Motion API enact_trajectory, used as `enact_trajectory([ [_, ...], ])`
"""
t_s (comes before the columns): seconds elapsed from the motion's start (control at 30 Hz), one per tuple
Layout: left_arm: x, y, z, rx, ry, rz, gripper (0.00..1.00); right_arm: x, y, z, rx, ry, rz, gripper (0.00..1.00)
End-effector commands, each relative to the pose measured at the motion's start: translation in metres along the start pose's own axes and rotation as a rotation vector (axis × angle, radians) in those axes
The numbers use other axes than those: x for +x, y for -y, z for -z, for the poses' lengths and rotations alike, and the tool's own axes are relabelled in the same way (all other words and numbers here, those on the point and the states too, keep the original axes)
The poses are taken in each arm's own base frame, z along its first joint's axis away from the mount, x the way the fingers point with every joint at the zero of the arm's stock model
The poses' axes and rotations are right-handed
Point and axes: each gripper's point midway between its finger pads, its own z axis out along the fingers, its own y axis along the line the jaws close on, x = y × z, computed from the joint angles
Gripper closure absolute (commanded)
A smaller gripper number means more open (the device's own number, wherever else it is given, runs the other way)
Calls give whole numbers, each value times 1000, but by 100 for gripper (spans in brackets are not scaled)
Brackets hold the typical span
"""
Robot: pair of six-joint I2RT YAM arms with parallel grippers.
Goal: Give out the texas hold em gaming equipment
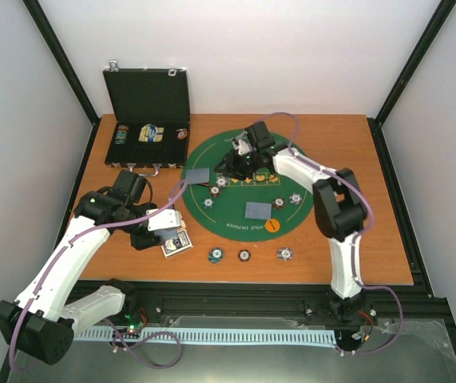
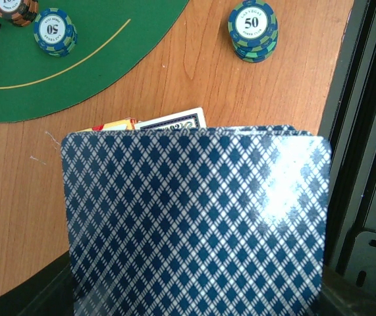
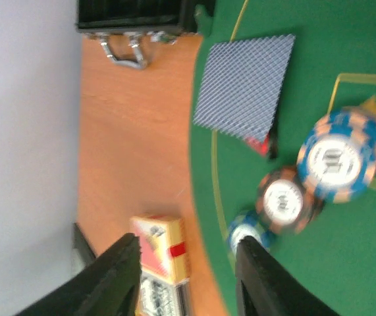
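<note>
Closest to the lens (left wrist view): held cards [image 2: 194, 224], blue diamond backs, fill the lower middle of the frame.
Grip, left side: left pincer [image 1: 157, 230] is closed on that stack. Its fingers are hidden behind the cards in its own view.
Peeking over the top edge: a card box [image 2: 171, 122] lying on the wooden surface [image 2: 194, 79].
Further out: a green-and-blue chip stack [image 2: 253, 29] sits on the wood. A blue chip [image 2: 54, 31] sits on the green felt [image 2: 76, 66].
Right wrist view, grip: right pincer [image 3: 189, 242] has its jaws apart with nothing between them. A small blue chip [image 3: 245, 232] sits just beside one finger.
Right wrist view, felt: a face-down pile [image 3: 243, 82] lies near the felt's edge. A big blue-and-peach chip stack [image 3: 340, 161] and a dark chip [image 3: 283, 201] sit close together.
Top view, layout: a second pile [image 1: 258, 210] and an orange disc [image 1: 271, 226] are on the felt. Three loose chips [image 1: 244, 255] line up on the wood in front. The black case [image 1: 148, 100] stands open at the back left.
Handling, my guess: cards are light, slick and bendy, so pinch a short edge and don't squeeze hard. Chips are stiff, but stacks slide, so grab across the rim.
</note>
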Motion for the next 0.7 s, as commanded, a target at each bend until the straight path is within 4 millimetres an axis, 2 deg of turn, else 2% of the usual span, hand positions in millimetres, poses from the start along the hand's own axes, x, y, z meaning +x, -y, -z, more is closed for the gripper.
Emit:
enact_trajectory([
  [0.0, -5, 1, 4, -10, 28, -13, 83, 28, -54, 42, -132, 67, 98, 56],
  [0.13, -7, 0, 4, -5, 37, -6, 84, 96, -79, 50, -239, 20, 125, 41],
  [0.23, -10, 0, 5, -6, 46, -4, 84, 141, -93, 53, -309, -8, 125, 36],
  [0.33, -11, -2, 5, -7, 50, 0, 83, 177, -110, 54, -372, -30, 137, 33],
  [0.47, -13, -4, 5, -10, 55, -1, 83, 208, -128, 45, -429, -75, 143, 33],
  [0.67, -15, -5, 6, -8, 60, 2, 83, 224, -146, 33, -476, -115, 150, 33],
])
